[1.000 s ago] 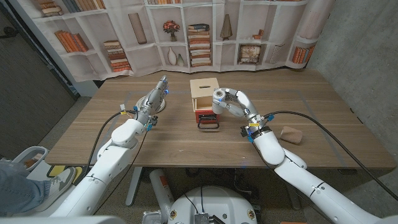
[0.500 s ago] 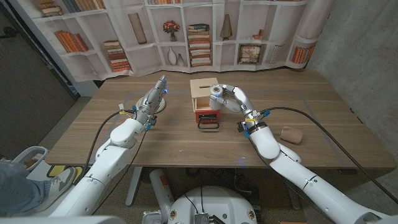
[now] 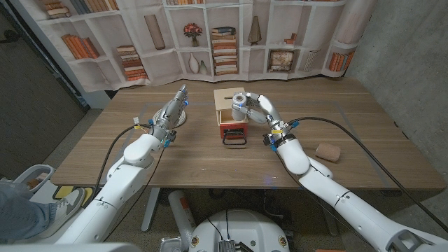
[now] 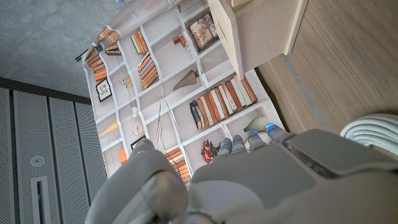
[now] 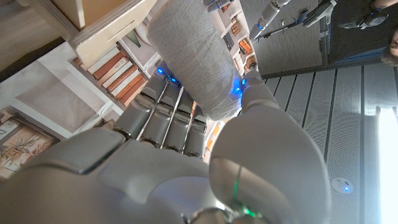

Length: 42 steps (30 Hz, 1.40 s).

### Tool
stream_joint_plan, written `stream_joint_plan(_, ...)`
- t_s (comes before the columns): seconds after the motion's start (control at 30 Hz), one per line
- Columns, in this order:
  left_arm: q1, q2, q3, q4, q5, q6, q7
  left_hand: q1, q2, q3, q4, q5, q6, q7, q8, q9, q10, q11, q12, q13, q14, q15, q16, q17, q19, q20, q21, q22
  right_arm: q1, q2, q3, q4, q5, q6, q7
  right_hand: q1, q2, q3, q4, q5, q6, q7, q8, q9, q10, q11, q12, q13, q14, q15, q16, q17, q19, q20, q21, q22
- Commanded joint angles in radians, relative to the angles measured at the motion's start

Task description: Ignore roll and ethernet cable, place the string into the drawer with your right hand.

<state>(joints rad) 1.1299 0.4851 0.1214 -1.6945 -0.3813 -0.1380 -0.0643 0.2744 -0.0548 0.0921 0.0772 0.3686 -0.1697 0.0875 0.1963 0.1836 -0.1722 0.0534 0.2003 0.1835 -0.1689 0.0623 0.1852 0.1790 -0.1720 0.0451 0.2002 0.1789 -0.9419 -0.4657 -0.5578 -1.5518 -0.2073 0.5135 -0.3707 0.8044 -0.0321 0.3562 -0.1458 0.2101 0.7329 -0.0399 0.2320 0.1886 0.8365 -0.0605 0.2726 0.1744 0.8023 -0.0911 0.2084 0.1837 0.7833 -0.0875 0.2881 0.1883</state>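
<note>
Wooden table (image 3: 210,150) backed by bookshelf-print curtain (image 3: 210,35). String (image 3: 239,102), whitish spool, gripped by right hand (image 3: 256,110) at frame centre, above red open drawer (image 3: 234,131) of wooden box (image 3: 225,103). Left hand (image 3: 173,110) open, empty.

At the frame's center, the robot's right hand (image 3: 253,106) grips a white spool of string (image 3: 239,100) just above the red open drawer (image 3: 234,131) of a small wooden drawer box (image 3: 227,103). Left of center, the left hand (image 3: 173,110) reaches over a coiled grey ethernet cable (image 3: 180,119). A brown roll (image 3: 327,151) lies on the wooden table (image 3: 210,164) at right.
</note>
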Motion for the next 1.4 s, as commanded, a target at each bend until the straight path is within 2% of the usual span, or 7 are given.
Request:
stream_joint_plan(0.03,0.022,0.007,-0.005,-0.026,0.004,0.01,0.014,0.012,-0.002,-0.002,0.0,0.003,-0.015,-0.003,0.002,0.005,-0.029,0.005,0.003,0.002,-0.076,0.004,0.004,0.004,-0.131,0.0,-0.001,0.003,0.044,0.016,-0.023,0.047,-0.001,0.004,0.013,0.052,0.062,0.018,0.013,-0.004,0.049,-0.039,-0.002,0.002,0.01,-0.007,-0.004,0.004,-0.001,-0.094,-0.001,0.006,0.002,-0.065,-0.004,0.002)
stream_joint_plan(0.23,0.033,0.009,-0.007,-0.04,0.004,0.011,0.02,0.013,-0.001,-0.003,0.0,0.003,-0.014,-0.002,0.002,0.005,-0.028,0.005,0.003,0.002,-0.076,0.004,0.004,0.004,-0.132,0.0,-0.001,0.003,0.067,0.028,-0.031,0.085,-0.012,0.018,-0.001,0.052,0.063,0.017,0.014,-0.005,0.05,-0.041,-0.003,0.002,0.011,-0.01,-0.006,0.004,-0.002,-0.093,-0.002,0.006,-0.001,-0.066,-0.006,0.003)
stream_joint_plan(0.4,0.042,0.011,-0.01,-0.049,0.009,0.007,0.029,0.014,0.0,-0.006,0.0,0.003,-0.013,0.001,0.002,0.005,-0.03,0.012,0.003,0.002,-0.078,0.008,0.003,0.004,-0.128,-0.024,0.001,0.003,0.084,0.039,-0.037,0.105,-0.034,0.017,-0.023,0.051,0.064,0.017,0.015,-0.006,0.05,-0.044,-0.006,0.002,0.01,-0.011,-0.009,0.005,-0.005,-0.098,-0.004,0.006,-0.003,-0.067,-0.008,0.003)
stream_joint_plan(0.8,0.051,0.015,-0.008,-0.057,0.01,0.015,0.033,0.015,0.001,-0.008,0.0,0.003,-0.014,0.0,0.002,0.005,-0.032,0.01,0.002,0.002,-0.078,0.009,0.003,0.004,-0.131,-0.02,0.0,0.003,0.12,0.064,-0.054,0.175,-0.026,0.039,-0.039,0.052,0.068,0.018,0.015,-0.008,0.056,-0.049,-0.008,0.002,0.012,-0.017,-0.014,0.005,-0.009,-0.1,-0.007,0.007,-0.011,-0.07,-0.013,0.003)
stream_joint_plan(0.93,0.05,0.018,-0.008,-0.058,0.009,0.022,0.032,0.016,0.001,-0.009,0.0,0.003,-0.014,0.002,0.002,0.005,-0.032,0.012,0.002,0.002,-0.078,0.009,0.003,0.004,-0.132,-0.019,-0.001,0.003,0.125,0.07,-0.058,0.187,-0.027,0.03,-0.046,0.053,0.066,0.017,0.014,-0.009,0.059,-0.052,-0.01,0.002,0.016,-0.019,-0.016,0.005,-0.022,-0.103,-0.013,0.006,-0.014,-0.071,-0.015,0.003)
stream_joint_plan(1.07,0.051,0.016,-0.009,-0.057,0.007,0.018,0.032,0.016,0.001,-0.01,0.0,0.003,-0.014,0.001,0.002,0.005,-0.032,0.013,0.002,0.002,-0.078,0.008,0.003,0.004,-0.131,-0.018,0.0,0.003,0.131,0.078,-0.062,0.202,-0.022,0.025,-0.052,0.054,0.062,0.016,0.011,-0.01,0.065,-0.053,-0.013,0.002,0.017,-0.028,-0.022,0.006,-0.062,-0.099,-0.028,0.004,-0.039,-0.071,-0.027,0.004)
stream_joint_plan(1.4,0.045,0.012,-0.006,-0.043,0.006,0.025,0.031,0.017,0.002,-0.011,0.0,0.004,-0.014,0.001,0.002,0.005,-0.031,0.008,0.002,0.002,-0.078,0.008,0.003,0.004,-0.132,-0.016,-0.001,0.003,0.152,0.091,-0.079,0.25,-0.02,0.027,-0.062,0.054,0.061,0.015,0.012,-0.009,0.056,-0.057,-0.023,0.003,0.004,-0.036,-0.035,0.006,-0.104,-0.091,-0.035,0.003,-0.071,-0.068,-0.042,0.004)
